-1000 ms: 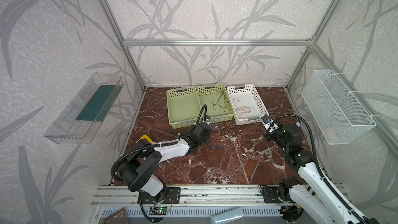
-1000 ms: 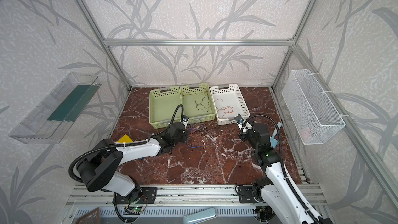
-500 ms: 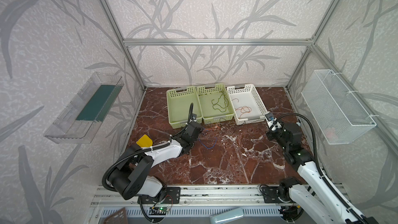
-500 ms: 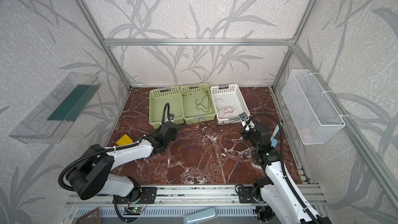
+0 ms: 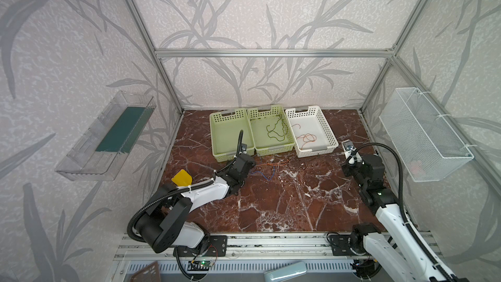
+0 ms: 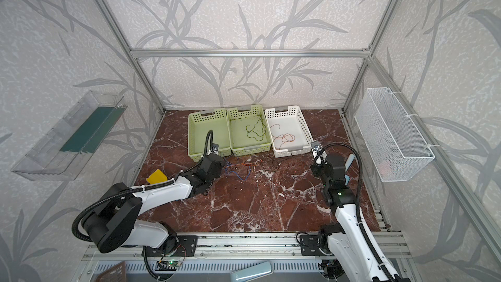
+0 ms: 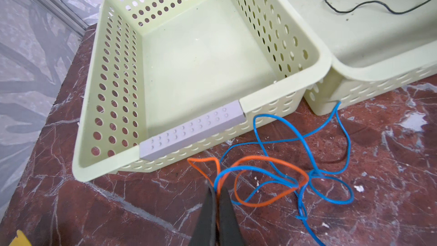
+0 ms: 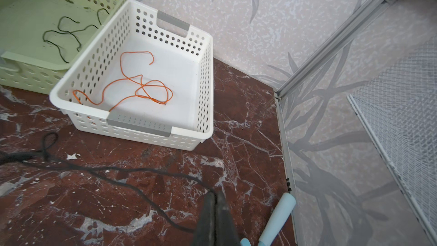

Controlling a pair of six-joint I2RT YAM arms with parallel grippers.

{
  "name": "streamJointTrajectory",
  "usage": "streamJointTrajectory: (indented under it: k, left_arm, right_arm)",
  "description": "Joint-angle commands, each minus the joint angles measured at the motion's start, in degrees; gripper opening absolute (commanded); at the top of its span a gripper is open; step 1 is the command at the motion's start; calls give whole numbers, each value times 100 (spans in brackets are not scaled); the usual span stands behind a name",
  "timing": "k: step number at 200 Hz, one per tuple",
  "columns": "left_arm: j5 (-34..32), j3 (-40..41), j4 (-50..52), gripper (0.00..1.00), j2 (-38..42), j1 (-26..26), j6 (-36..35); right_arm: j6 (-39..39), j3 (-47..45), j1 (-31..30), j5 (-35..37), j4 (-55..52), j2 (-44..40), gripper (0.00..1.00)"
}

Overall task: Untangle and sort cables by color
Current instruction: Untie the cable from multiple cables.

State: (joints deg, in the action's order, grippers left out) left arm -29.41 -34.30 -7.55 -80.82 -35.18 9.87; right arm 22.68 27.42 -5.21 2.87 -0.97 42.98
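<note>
A tangle of cables lies on the marble floor in front of the baskets. In the left wrist view, my left gripper (image 7: 217, 189) is shut on an orange cable (image 7: 267, 160) looped with a blue cable (image 7: 326, 124), just in front of the empty left green basket (image 7: 324, 60). In the right wrist view, my right gripper (image 8: 215, 195) is shut on a dark cable (image 8: 118, 170) that runs back to the tangle (image 5: 271, 166). Another dark cable (image 5: 276, 131) lies in the middle green basket (image 5: 273, 149). An orange one (image 8: 142, 88) lies in the white basket (image 8: 205, 91).
A yellow object (image 5: 182, 178) lies on the floor by the left arm. A light blue tool (image 8: 281, 216) rests by the right wall. A wire mesh basket (image 5: 423, 134) hangs on the right wall, a clear shelf (image 5: 108, 136) on the left wall.
My left gripper has moved left, from in front of the middle basket to in front of the left one, dragging the tangle. My right gripper has drawn to the right.
</note>
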Motion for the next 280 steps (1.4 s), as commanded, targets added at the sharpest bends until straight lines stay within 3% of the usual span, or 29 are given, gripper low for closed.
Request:
streamJointTrajectory:
  k: [1, 19, 47, 79, 113, 158, 185, 251, 268, 280]
  left_arm:
    - [1117, 142, -488, 6, 270, 4, -491]
    - [1917, 328, -1206, 26, 279, -102, -827]
    - [2590, 390, -1713, 49, 226, -283, -1355]
    - [3153, -9, -1807, 58, 5, -356, -1740]
    - [3942, -883, -1158, 63, -247, -460, -2168]
    - [5517, -1660, -1818, 62, -1019, -722, -2118]
    - [6089, -2041, -1887, 62, -1426, -934, -2042]
    - [6147, -2436, -1672, 57, -2143, -1035, -2059]
    - [6022, -2542, -1623, 49, -2274, -1046, -2029]
    - [6015, -2587, -1627, 37, -2324, -1050, -2016]
  right_arm:
    - [272, -165, 12, -1451, 392, -92, 0]
    - [379, -171, 3, -2539, 619, 85, 0]
    - [585, -13, -7, -3088, 440, 278, 0]
    - [634, 4, -53, -3714, 445, 290, 0]
    - [559, 28, -182, -3156, 204, 135, 0]
    - [506, 126, -349, -3791, 221, 230, 0]
    - [572, 206, -569, -3915, 228, 307, 0]
    - [706, 369, -683, -4155, 309, 264, 0]
    - [736, 384, -683, -4180, 317, 288, 0]
    - [756, 378, -685, -4173, 325, 298, 0]
